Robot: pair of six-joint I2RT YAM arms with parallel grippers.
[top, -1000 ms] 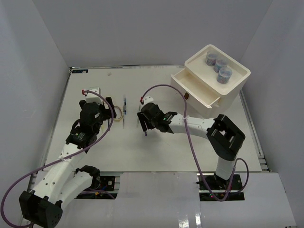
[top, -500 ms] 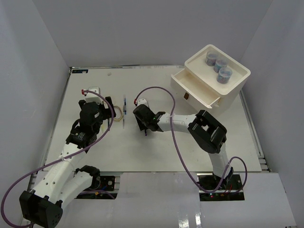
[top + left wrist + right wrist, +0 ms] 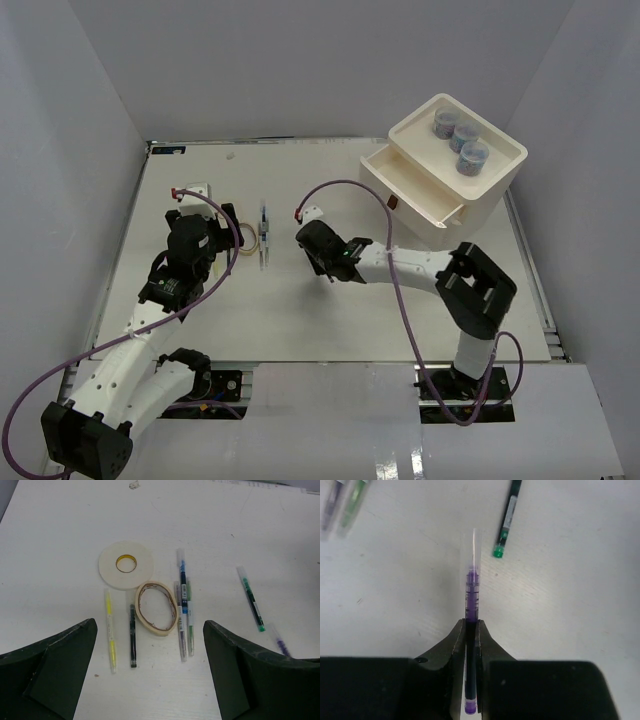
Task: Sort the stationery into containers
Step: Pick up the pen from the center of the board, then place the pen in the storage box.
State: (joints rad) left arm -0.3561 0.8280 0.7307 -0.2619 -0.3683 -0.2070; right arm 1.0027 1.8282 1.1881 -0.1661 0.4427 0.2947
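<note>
The left gripper [image 3: 150,625] hangs with its 2 fingers spread wide, holding nothing, over the table near the white tape ring [image 3: 125,564]. Below the ring in the left wrist view, a yellow pen [image 3: 110,631] and a dark pen [image 3: 133,636] lie parallel, their long axes pointing up toward the ring. The tan loop [image 3: 156,607] lies just beside the ring's lower right edge. Right of the loop, more pens [image 3: 183,625] lie side by side on the same axis. Farther right of the ring, a green pen [image 3: 251,599] lies slanted. Past it, the right gripper [image 3: 471,625] is clamped on the purple pen [image 3: 471,592], whose long axis runs straight out between the fingers, its clear end pointing away from the wrist. Well right of the ring stands the white drawer box [image 3: 495,190], its top drawer [image 3: 405,180] pulled out and 3 jars [image 3: 458,137] in its tray.
</note>
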